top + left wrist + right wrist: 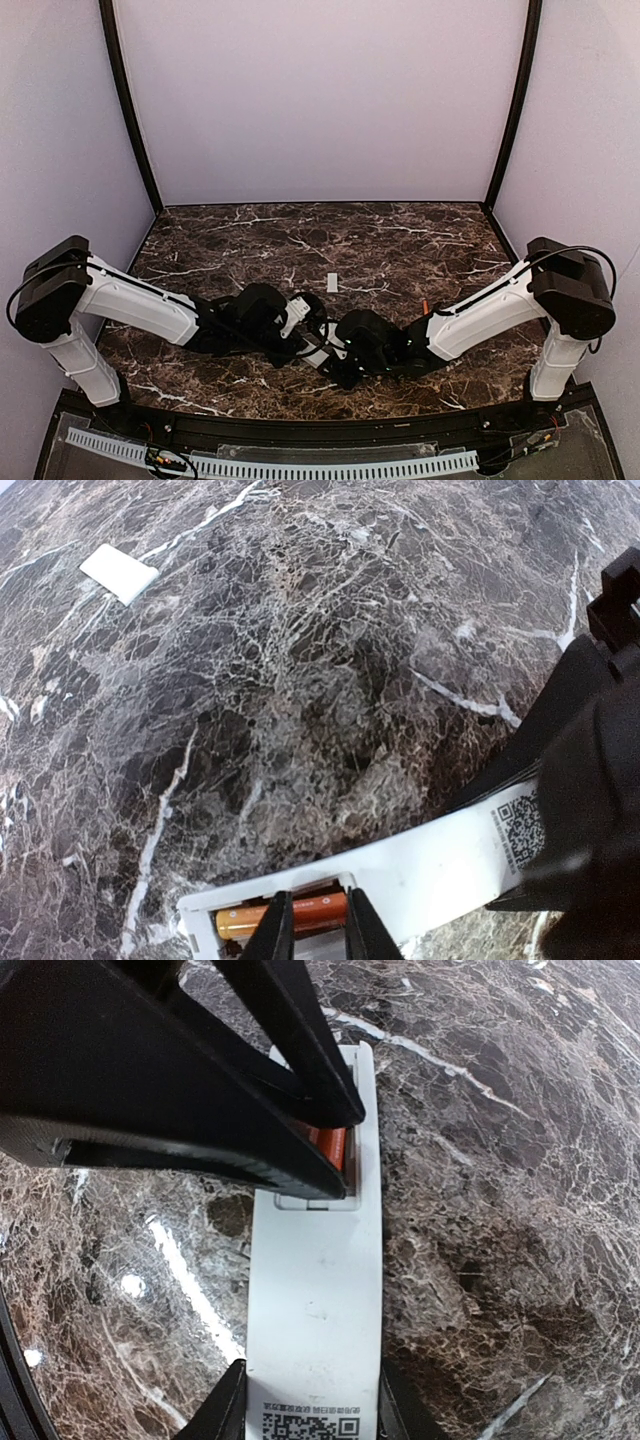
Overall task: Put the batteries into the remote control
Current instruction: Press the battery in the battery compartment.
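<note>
Remote control (318, 1290): clamped by right claw (312, 1410).
Battery (300, 916): pinched by left claw (320, 935), at slot (315, 1198).
Next: press flat, then release.

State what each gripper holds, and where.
Right gripper clamps the remote across its QR-code end. Left gripper has its tips at the battery in the slot; gripping or just pressing, I cannot tell.
</note>
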### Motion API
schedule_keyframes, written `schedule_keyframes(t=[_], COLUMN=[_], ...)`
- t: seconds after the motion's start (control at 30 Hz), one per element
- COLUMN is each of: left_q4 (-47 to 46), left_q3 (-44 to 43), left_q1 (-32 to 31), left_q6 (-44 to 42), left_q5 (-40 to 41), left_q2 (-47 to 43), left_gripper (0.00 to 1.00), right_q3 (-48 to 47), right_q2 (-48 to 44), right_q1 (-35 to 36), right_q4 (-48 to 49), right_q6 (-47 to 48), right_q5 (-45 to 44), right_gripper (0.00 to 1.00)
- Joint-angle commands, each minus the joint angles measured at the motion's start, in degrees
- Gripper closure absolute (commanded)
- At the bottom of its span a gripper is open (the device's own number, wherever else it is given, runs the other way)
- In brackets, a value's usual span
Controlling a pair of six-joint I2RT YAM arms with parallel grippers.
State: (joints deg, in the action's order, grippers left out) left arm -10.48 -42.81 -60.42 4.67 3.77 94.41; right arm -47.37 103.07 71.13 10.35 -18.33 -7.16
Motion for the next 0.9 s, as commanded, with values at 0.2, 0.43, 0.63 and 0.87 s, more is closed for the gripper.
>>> schedule_keyframes(t=[0.2,0.43,0.63,0.87], left_q4=[2.6,2.6,1.4,0.6], left_q3=[0.5,0.0,0.4,0.3], left_q1=[-2.9,-3.1,-3.5,-3.8], left_q6=[-4.0,-3.7,-4.1,-3.8], left_q5=[1.7,1.9,-0.3,-1.2], left_q2=[-1.0,0.3,-0.2,0.8], left_gripper=[0.81,0.82,0.78,0.79], right_q3=[-0.7,-0.4,-0.5,-0.3], right_q2=[1.8,1.7,1.8,1.7], right_q1=[0.3,0.3,0.4,0.4], right_q4=[0.6,0.6,0.6,0.6], right_q6=[-0.5,-0.6,-0.6,-0.7], right_q5=[-0.6,-0.8,-0.8,-0.9], right_gripper=[1.0,1.0,1.0,1.0])
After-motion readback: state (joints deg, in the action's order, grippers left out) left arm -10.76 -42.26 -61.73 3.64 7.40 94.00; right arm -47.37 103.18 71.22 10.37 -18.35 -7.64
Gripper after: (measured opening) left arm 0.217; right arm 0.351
